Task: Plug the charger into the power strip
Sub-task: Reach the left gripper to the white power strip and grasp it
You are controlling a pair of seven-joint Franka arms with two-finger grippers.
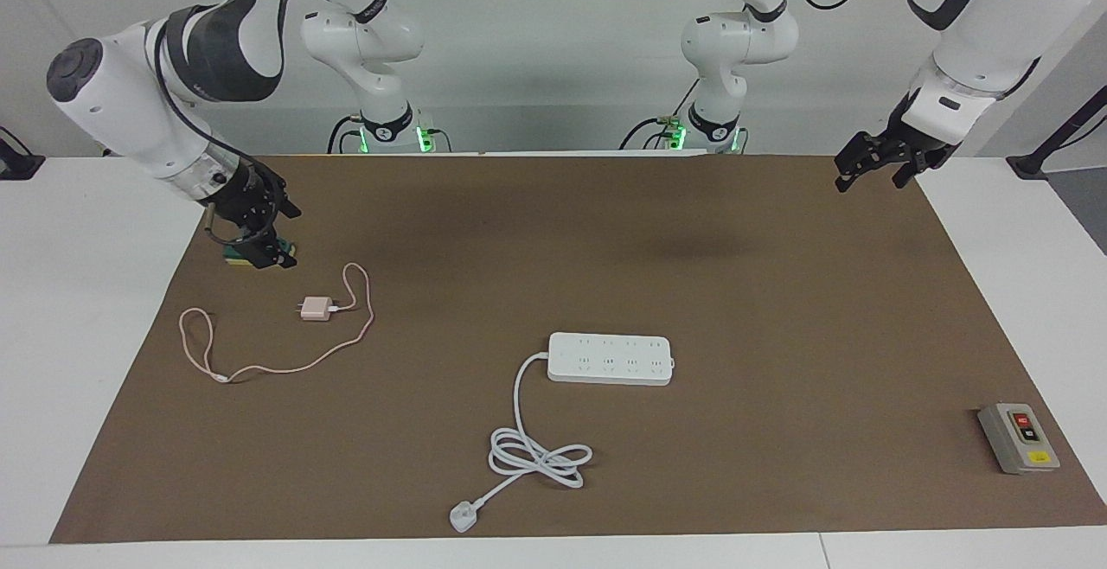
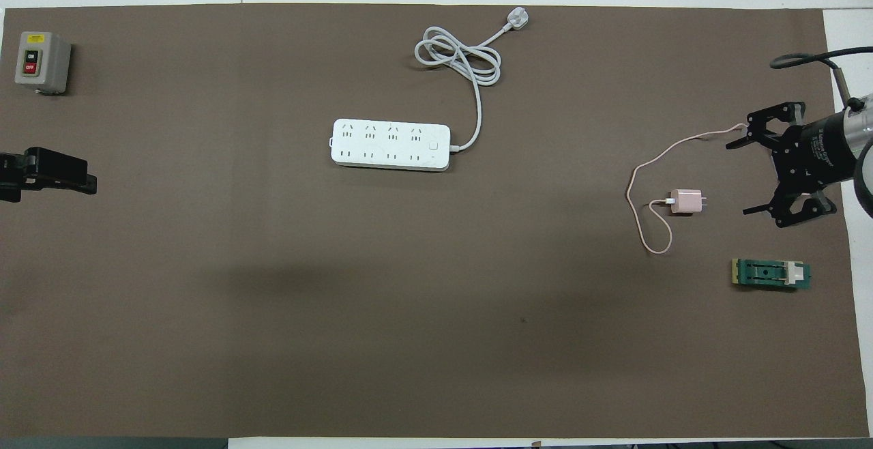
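The charger [image 1: 316,309] [image 2: 685,201] is a small pink cube lying on the brown mat toward the right arm's end, and its thin pink cable [image 1: 359,331] [image 2: 638,183] loops around it. The white power strip [image 1: 610,358] [image 2: 391,145] lies flat mid-mat with its sockets facing up. My right gripper [image 1: 259,251] [image 2: 742,177] hangs open and empty well above the mat, beside the charger toward the right arm's end. My left gripper [image 1: 872,178] [image 2: 85,179] waits open over the mat's edge at the left arm's end.
The strip's thick white cord [image 1: 536,457] [image 2: 457,53] coils farther from the robots and ends in a plug [image 1: 463,517] [image 2: 516,19]. A green-and-yellow block [image 1: 232,258] [image 2: 771,274] lies nearer the robots than the charger. A grey button box [image 1: 1019,437] [image 2: 41,61] stands at the left arm's end.
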